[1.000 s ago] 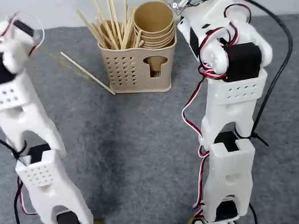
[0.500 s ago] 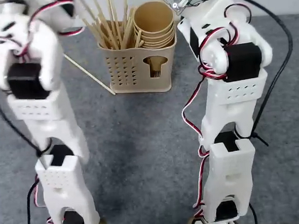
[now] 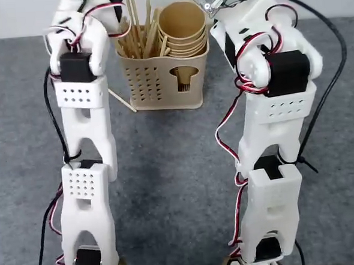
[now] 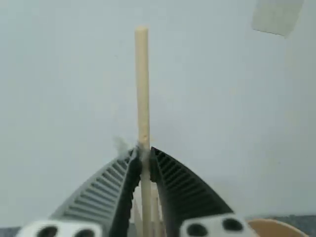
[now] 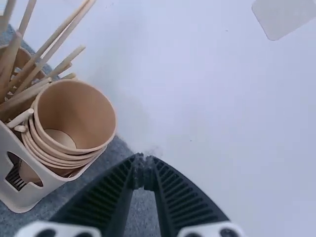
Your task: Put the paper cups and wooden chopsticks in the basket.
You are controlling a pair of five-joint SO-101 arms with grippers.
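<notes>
Left gripper point(image 4: 143, 155): jaws pinch one upright chopstick point(image 4: 141, 84) at the chopstick side of the basket point(image 3: 162, 79). Right gripper point(image 5: 144, 168): jaws pressed together on nothing, near the stacked paper cups point(image 5: 74, 118). Basket holds the cups and the bundled chopsticks point(image 3: 136, 33).

The grey table point(image 3: 168, 181) bears the basket point(image 3: 156, 80), with one loose chopstick point(image 3: 124, 102) lying just beside it.
</notes>
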